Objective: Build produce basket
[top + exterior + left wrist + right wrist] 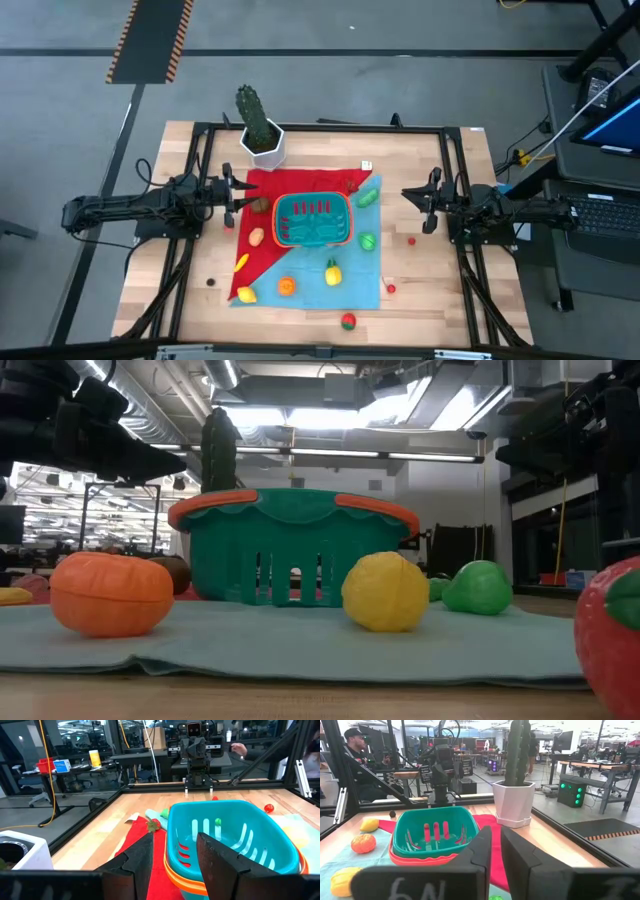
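Teal slotted plastic basket (313, 221) with its orange-red rim sits empty at frame centre on the red-and-blue cloth (372, 285); we judge nothing packed yet. Small toy produce (333, 271) lies scattered around it. Left gripper (229, 191) and right gripper (430, 198) flank it, jaws parted, holding nothing.

A cactus (254, 112) in a white hexagonal pot (264, 145) stands beside a red-and-blue cloth (365, 285) on the wooden table (430, 325).
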